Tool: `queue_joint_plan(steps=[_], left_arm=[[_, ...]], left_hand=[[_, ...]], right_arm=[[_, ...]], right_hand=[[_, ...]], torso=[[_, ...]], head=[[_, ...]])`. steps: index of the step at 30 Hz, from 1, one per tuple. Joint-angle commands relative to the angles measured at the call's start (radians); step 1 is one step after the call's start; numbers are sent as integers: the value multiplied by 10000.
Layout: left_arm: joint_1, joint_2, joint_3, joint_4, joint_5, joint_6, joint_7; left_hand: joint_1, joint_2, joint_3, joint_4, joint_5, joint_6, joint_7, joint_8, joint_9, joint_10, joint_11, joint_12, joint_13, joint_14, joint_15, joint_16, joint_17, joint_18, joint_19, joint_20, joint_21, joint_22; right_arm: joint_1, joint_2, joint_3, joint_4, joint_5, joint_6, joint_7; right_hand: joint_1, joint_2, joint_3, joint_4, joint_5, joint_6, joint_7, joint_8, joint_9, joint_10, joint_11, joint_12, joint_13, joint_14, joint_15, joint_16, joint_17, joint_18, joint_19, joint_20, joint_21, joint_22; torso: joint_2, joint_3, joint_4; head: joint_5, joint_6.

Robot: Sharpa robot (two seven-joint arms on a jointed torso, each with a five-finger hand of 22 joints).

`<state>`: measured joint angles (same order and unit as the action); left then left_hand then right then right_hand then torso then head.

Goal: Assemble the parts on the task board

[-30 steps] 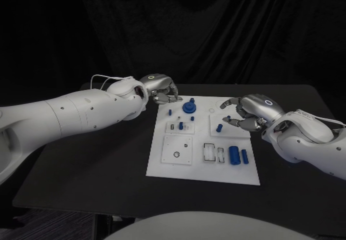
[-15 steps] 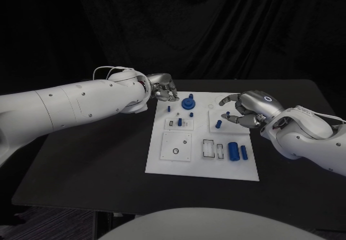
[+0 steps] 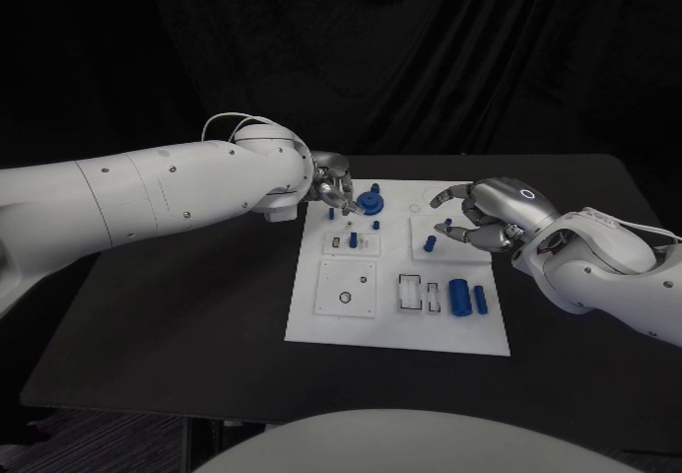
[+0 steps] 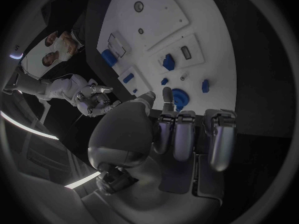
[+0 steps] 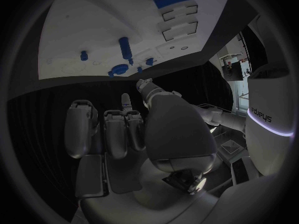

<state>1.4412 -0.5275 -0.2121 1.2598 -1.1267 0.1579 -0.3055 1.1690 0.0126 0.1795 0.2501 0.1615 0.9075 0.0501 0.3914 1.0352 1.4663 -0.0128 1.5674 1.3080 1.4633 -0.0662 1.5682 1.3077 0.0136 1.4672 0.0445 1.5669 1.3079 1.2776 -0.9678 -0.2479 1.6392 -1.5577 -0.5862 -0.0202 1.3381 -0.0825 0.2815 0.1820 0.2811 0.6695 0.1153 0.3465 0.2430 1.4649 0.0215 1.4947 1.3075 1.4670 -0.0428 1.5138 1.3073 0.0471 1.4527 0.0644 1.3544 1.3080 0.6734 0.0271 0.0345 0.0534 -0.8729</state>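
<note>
Reaching is our step now; left hand (image 3: pixel 333 183), fingers apart and empty, hangs by the blue round part (image 3: pixel 371 204) at the task board (image 3: pixel 398 330) far edge; right hand (image 3: pixel 485 219), loosely curled, holds nothing; next we need a clean pinch.

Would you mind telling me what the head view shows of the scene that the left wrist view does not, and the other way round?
Head view alone: the whole task board on the black table, with both white arms reaching in and the large blue cylinder beside a smaller blue part near the board's right edge.

Left wrist view alone: the underside of the left hand, its fingers hanging just beside the round blue part, holding nothing.

Both: the board, the round blue gear-like part, the right hand, and small blue pegs around the gear.
</note>
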Motion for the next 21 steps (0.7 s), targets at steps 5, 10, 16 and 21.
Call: queue_joint_plan(steps=[5, 10, 16, 21], left_arm=[[61, 253, 10, -202, 152, 1411, -1661], [65, 362, 10, -201, 152, 1516, -1838], [66, 528, 10, -253, 153, 1608, -1791], [64, 650, 9, -352, 153, 1576, -1580]], left_hand=[[-188, 49, -58, 123, -63, -84, -1, -85, 26, 1045, -72, 34, 2628, 1075, -59, 26, 2631, -136, 1036, -66, 39, 2629], [-214, 103, -59, 165, 61, 37, -26, -230, -31, 1045, -92, 34, 2628, 1075, -75, 26, 2631, -136, 1036, -76, 39, 2629], [-169, 120, -27, 166, 297, 399, 4, -1044, -641, 1045, -74, 34, 2628, 1075, -70, 26, 2631, -136, 1036, -81, 39, 2629], [-154, 124, -12, 154, 385, 508, 4, -1200, -773, 1045, -72, 34, 2628, 1075, -67, 26, 2631, -136, 1036, -78, 39, 2629]], right_arm=[[40, -24, 7, 67, 3, -191, -45], [56, -43, 7, 94, 3, -193, -57], [76, -42, 7, 139, 3, -197, -67], [89, -43, 7, 176, 3, -201, -72]], right_hand=[[27, 102, 36, 33, 31, 96, 7, 44, -15, 271, -54, 55, 1644, 827, -42, 77, 2017, 41, 75, -3, 77, 1933], [27, 102, 36, 33, 31, 96, 7, 44, -15, 271, -54, 55, 1644, 827, -42, 77, 2017, 41, 75, -3, 77, 1933], [27, 102, 36, 33, 31, 96, 7, 44, -15, 271, -54, 55, 1644, 827, -42, 77, 2017, 41, 75, -3, 77, 1933], [20, 109, 42, 38, 31, 109, 7, 44, -23, 269, -54, 53, 1640, 826, -41, 73, 2011, 41, 77, -2, 77, 1934]], torso=[[17, 15, -15], [7, 35, -24], [14, -5, -16], [15, 9, -8]], head=[[-25, 3], [-25, 3], [38, 3], [27, 3]])
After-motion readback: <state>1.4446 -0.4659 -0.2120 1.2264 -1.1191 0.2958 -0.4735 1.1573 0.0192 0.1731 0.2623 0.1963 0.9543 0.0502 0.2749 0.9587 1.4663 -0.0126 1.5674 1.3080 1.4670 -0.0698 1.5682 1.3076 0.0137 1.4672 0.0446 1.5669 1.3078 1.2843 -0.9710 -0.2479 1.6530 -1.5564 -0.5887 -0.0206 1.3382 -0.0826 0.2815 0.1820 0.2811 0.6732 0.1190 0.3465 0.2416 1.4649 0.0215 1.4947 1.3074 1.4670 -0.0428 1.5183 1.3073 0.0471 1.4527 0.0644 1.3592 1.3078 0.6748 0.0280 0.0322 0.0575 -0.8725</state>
